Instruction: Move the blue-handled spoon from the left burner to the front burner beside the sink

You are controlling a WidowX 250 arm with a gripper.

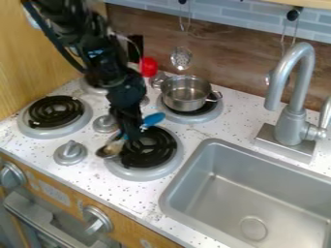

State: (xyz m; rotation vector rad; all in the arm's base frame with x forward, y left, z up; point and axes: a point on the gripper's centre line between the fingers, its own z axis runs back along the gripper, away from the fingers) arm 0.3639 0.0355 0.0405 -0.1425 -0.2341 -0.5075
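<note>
Speckled white desk (139, 201): black two-finger hand (131, 137) at a black coil burner (155, 149), opening and hold impossible to tell; blue-handled spoon (113, 147) right at it, slanting from bowl lower left to handle upper right.

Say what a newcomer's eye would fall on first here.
Probably the black arm, coming in from the upper left, with its jaws at a spoon whose bright blue end stands out over the front right burner. Next, perhaps, the red object behind the arm and the shiny metal pot on the back right burner. The large sink fills the lower right.
</note>
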